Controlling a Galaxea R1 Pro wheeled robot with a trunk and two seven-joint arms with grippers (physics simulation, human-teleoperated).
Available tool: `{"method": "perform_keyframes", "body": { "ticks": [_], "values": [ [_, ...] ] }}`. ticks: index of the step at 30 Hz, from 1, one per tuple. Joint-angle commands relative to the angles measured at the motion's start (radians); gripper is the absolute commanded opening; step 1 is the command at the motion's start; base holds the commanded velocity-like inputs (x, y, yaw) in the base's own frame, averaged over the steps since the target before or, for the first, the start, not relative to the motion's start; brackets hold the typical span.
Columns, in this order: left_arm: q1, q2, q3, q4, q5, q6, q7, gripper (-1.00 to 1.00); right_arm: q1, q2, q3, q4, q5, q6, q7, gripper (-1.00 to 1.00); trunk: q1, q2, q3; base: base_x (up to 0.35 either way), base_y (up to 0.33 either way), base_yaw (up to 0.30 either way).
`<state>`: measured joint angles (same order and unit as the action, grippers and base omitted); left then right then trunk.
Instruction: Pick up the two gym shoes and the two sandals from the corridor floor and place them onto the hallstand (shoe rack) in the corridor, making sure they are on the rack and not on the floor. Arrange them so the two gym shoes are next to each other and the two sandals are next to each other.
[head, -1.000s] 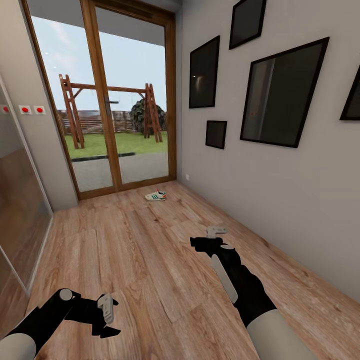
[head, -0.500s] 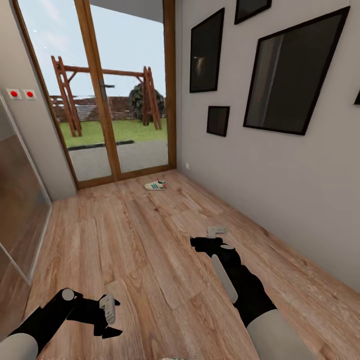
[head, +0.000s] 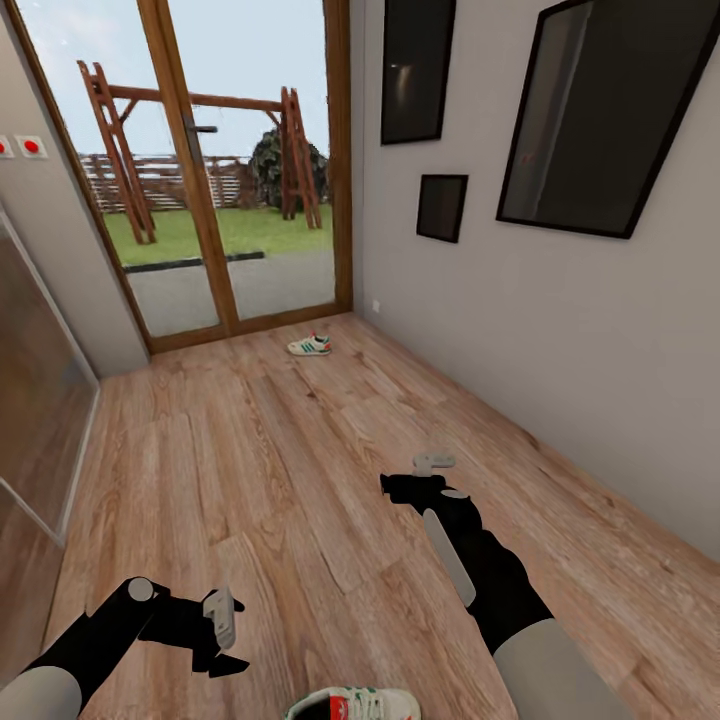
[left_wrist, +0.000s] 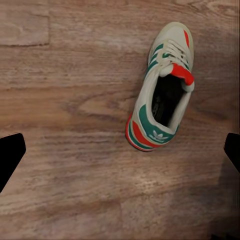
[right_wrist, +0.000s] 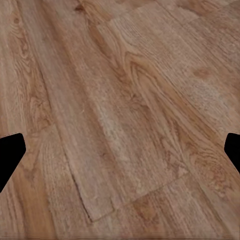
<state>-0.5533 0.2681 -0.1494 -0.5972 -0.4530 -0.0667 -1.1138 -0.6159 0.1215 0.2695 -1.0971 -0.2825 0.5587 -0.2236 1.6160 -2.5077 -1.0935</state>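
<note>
One white gym shoe (head: 310, 345) with green stripes lies far down the corridor floor (head: 280, 450), close to the glass door. A second gym shoe (head: 355, 705) peeks in at the head view's bottom edge, just right of my left gripper (head: 222, 630). In the left wrist view that gym shoe (left_wrist: 162, 107) lies on the planks below the open left gripper (left_wrist: 120, 152), apart from both fingertips. My right gripper (head: 432, 475) hovers open over bare planks; the right wrist view shows its open fingers (right_wrist: 10, 155) above the floor. The sandals and hallstand are out of view.
A wood-framed glass door (head: 240, 200) closes the corridor's far end. The grey wall (head: 560, 330) on the right carries dark picture frames (head: 600, 120). A glossy sliding panel (head: 30, 400) lines the left side. Open planks stretch between me and the far shoe.
The camera has moved forward and tilted down; the near gym shoe has come into view at the bottom edge. Both arms keep the same pose, grippers still open.
</note>
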Motion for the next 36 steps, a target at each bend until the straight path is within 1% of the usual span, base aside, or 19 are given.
{"method": "perform_keyframes", "body": {
  "ticks": [1,18,25,31,36],
  "values": [
    [0.000,0.001,-0.002,-0.001,-0.004,-0.007,0.000,1.00,-0.001,0.000,0.002,-0.001,-0.010,0.003,-0.010,1.00,0.000,-0.001,-0.007,0.000,0.000,0.000],
    [0.000,-0.001,0.000,-0.006,-0.007,-0.007,-0.001,1.00,0.000,0.000,0.002,-0.001,-0.010,0.003,-0.010,1.00,0.008,-0.005,-0.100,0.000,0.000,-0.001],
    [-0.002,0.000,0.002,-0.009,-0.007,-0.007,0.001,1.00,-0.001,0.000,0.002,-0.001,-0.010,0.003,-0.010,1.00,0.011,-0.006,-0.139,0.000,0.000,-0.076],
    [-0.007,-0.014,0.002,-0.009,-0.007,-0.007,0.013,1.00,-0.001,0.000,0.002,-0.001,-0.010,0.003,-0.010,1.00,0.014,-0.008,-0.172,0.000,0.000,-0.121],
    [-0.012,-0.027,0.003,-0.010,-0.007,-0.007,0.043,1.00,0.000,0.000,0.002,-0.001,-0.010,0.003,-0.010,1.00,0.016,-0.009,-0.199,0.000,0.000,-0.125]
  ]
}}
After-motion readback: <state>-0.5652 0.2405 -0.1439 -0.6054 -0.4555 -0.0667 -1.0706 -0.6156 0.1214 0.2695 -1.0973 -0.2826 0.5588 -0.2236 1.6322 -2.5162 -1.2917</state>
